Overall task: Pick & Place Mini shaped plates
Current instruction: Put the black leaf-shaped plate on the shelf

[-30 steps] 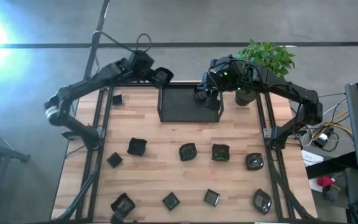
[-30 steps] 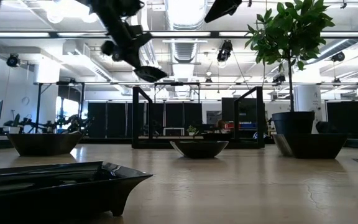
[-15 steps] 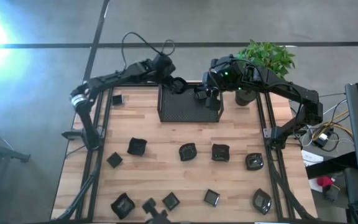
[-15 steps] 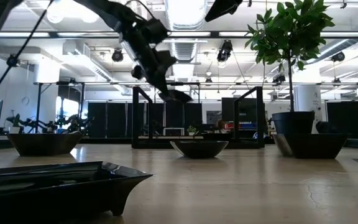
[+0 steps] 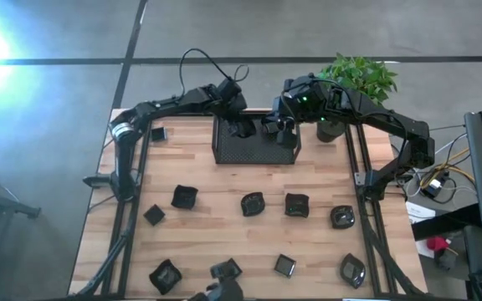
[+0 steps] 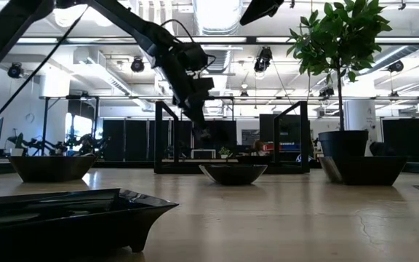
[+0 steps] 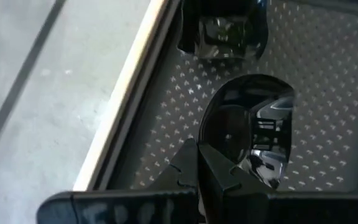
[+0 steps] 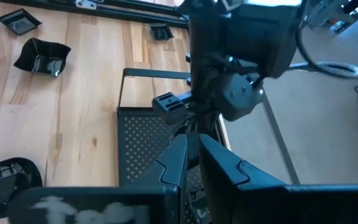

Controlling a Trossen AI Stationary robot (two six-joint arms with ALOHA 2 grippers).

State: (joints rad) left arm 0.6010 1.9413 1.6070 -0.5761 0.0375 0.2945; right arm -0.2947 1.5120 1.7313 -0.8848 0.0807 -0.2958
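Note:
My left gripper (image 5: 240,124) is shut on a glossy black rounded mini plate (image 7: 247,137) over the left part of the black mesh tray (image 5: 256,153) at the table's far edge. A second mini plate (image 7: 224,34) shows just beyond it over the mesh. My right gripper (image 5: 273,125) hovers over the tray's far right part. Its fingers (image 8: 178,158) are closed to a narrow slit with nothing showing between them. Several more mini plates lie bottom-down on the wooden table, among them one (image 5: 184,197) at left and one (image 5: 297,205) at centre. My left gripper pinches the plate's rim (image 7: 211,163) at its near end between the two fingers. The fingers slant down from the table's far left side. The plate reaches out beyond the fingertips, its hollow side facing the wrist camera, above the mesh. Whether it touches the tray I cannot tell.
A potted plant (image 5: 354,79) stands at the far right corner beside the tray. One small plate (image 5: 158,134) lies near the left rail. Black frame rails (image 5: 134,176) run along both table sides. Bare wood lies between the tray and the rows of plates.
My left gripper has carried the plate down and toward the table's right, from beyond the tray's far left corner to over the tray's left part. It rolled on the way, so the plate turned with it. My right gripper has kept still.

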